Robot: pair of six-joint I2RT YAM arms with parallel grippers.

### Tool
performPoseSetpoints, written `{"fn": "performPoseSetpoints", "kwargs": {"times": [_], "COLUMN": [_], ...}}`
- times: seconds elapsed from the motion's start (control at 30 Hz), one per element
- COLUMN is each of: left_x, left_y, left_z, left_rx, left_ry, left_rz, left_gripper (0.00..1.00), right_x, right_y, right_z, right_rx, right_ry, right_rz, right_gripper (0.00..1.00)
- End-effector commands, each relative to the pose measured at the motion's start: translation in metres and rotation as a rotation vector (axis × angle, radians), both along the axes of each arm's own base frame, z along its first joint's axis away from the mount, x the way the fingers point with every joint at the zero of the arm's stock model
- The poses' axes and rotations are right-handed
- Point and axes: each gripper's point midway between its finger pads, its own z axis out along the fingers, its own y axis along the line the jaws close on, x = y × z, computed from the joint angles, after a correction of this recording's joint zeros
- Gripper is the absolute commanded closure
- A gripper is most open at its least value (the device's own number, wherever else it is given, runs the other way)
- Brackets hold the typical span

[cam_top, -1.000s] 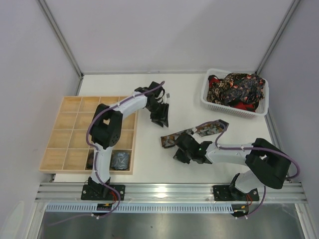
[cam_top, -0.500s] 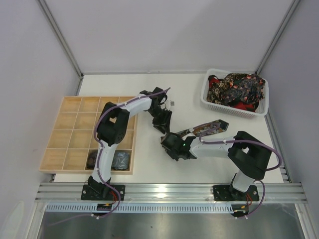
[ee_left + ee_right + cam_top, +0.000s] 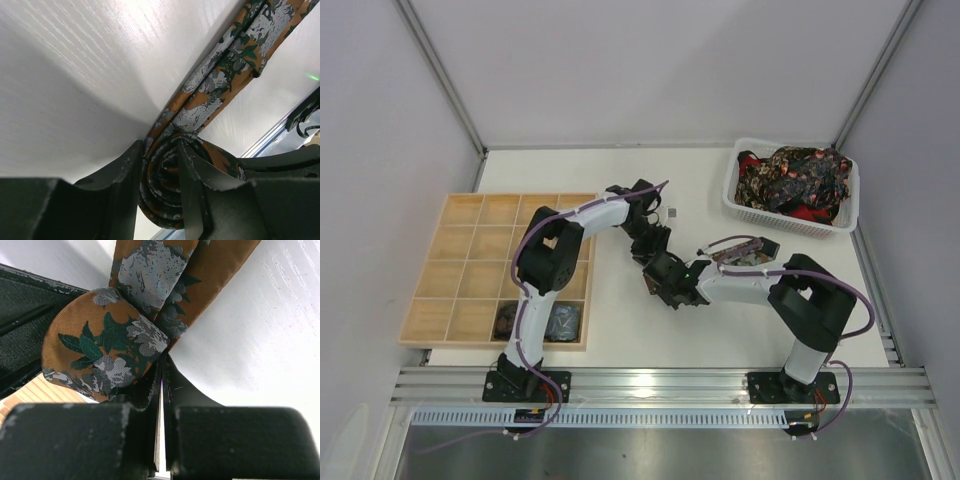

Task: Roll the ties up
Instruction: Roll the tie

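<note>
A brown tie with grey and green flowers [image 3: 740, 254] lies on the white table, its left end wound into a coil [image 3: 162, 185]. My left gripper [image 3: 655, 250] is part open on that coil [image 3: 159, 150]; one finger presses the outside and an outer wrap passes round the other. The unrolled length [image 3: 225, 65] runs away up and right. My right gripper [image 3: 666, 283] is shut, with its tips [image 3: 162, 360] pressed against the side of the coil [image 3: 95, 350] and nothing showing between them. The two grippers meet at the coil.
A white mesh basket [image 3: 732, 196] at the back right holds a heap of more ties [image 3: 795, 178]. The pale wooden grid tray [image 3: 470, 245] lies at the left with two dark coiled ties [image 3: 563, 320] in its near cells. A small grey piece is part of the left gripper.
My right gripper has moved back to meet the left gripper. The left gripper came forward and right, and the flat length of tie has grown shorter.
</note>
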Motion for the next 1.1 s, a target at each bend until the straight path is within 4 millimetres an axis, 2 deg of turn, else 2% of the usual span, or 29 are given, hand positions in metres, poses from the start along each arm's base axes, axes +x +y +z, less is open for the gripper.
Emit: {"fn": "performPoseSetpoints", "kwargs": {"times": [0.0,0.07,0.2,0.23,0.3,0.33,0.4,0.43,0.47,0.5,0.53,0.57,0.6,0.63,0.67,0.7,0.77,0.8,0.83,0.87,0.9,0.97,1.0,1.07], "left_x": [0.005,0.017,0.044,0.050,0.060,0.062,0.067,0.068,0.070,0.074,0.069,0.071,0.065,0.063,0.063,0.052,0.051,0.042,0.037,0.036,0.026,0.020,0.011,0.005], "left_y": [-0.001,0.000,0.007,0.006,0.010,0.011,0.016,0.017,0.019,0.020,0.025,0.026,0.030,0.032,0.031,0.036,0.039,0.043,0.043,0.042,0.044,0.042,0.046,0.046], "left_z": [0.005,0.008,0.021,0.027,0.036,0.040,0.048,0.052,0.054,0.067,0.065,0.069,0.079,0.083,0.093,0.101,0.116,0.109,0.123,0.127,0.120,0.134,0.125,0.135], "left_rx": [0.014,0.037,0.027,0.011,-0.002,-0.006,-0.018,-0.021,-0.023,-0.035,-0.028,-0.037,-0.042,-0.051,-0.078,-0.096,-0.128,-0.119,-0.157,-0.181,-0.183,-0.242,-0.232,-0.272], "left_ry": [-0.022,-0.050,-0.077,-0.091,-0.117,-0.126,-0.126,-0.134,-0.139,-0.172,-0.164,-0.179,-0.196,-0.206,-0.236,-0.247,-0.288,-0.272,-0.290,-0.283,-0.258,-0.265,-0.241,-0.244], "left_rz": [-0.005,0.027,0.112,0.120,0.136,0.143,0.177,0.191,0.207,0.236,0.250,0.272,0.282,0.289,0.297,0.305,0.348,0.360,0.365,0.390,0.398,0.425,0.437,0.466], "left_gripper": [0.61,0.60,0.56,0.55,0.52,0.50,0.50,0.50,0.49,0.49,0.48,0.48,0.47,0.43,0.41,0.36,0.29,0.26,0.24,0.24,0.24,0.25,0.25,0.26], "right_x": [-0.007,-0.015,-0.030,-0.031,-0.034,-0.033,-0.033,-0.033,-0.034,-0.032,-0.027,-0.026,-0.021,-0.014,-0.006,0.002,0.010,0.013,0.015,0.018,0.018,0.018,0.018,0.015], "right_y": [-0.031,-0.035,-0.042,-0.044,-0.050,-0.054,-0.047,-0.047,-0.042,-0.037,-0.037,-0.035,-0.038,-0.037,-0.044,-0.043,-0.045,-0.044,-0.039,-0.038,-0.035,-0.025,-0.021,-0.012], "right_z": [-0.013,-0.012,0.009,0.022,0.033,0.048,0.064,0.080,0.087,0.096,0.103,0.110,0.114,0.126,0.124,0.134,0.128,0.128,0.135,0.128,0.130,0.135,0.127,0.127], "right_rx": [-0.132,-0.127,-0.146,-0.160,-0.179,-0.193,-0.152,-0.157,-0.097,-0.054,-0.039,0.052,0.069,0.080,0.078,0.085,0.127,0.143,0.183,0.200,0.217,0.266,0.296,0.357], "right_ry": [0.021,0.026,0.014,-0.017,-0.036,-0.078,-0.133,-0.204,-0.213,-0.256,-0.287,-0.269,-0.267,-0.291,-0.290,-0.312,-0.283,-0.271,-0.273,-0.252,-0.253,-0.265,-0.233,-0.205], "right_rz": [0.024,0.050,0.162,0.224,0.301,0.392,0.519,0.628,0.690,0.747,0.808,0.853,0.865,0.879,0.912,0.926,0.974,0.987,1.014,1.034,1.054,1.099,1.111,1.141], "right_gripper": [1.00,1.00,1.00,1.00,1.00,1.00,0.97,0.95,0.94,0.94,0.90,0.89,0.89,0.84,0.81,0.79,0.80,0.80,0.83,0.85,0.86,0.89,0.89,0.91]}}
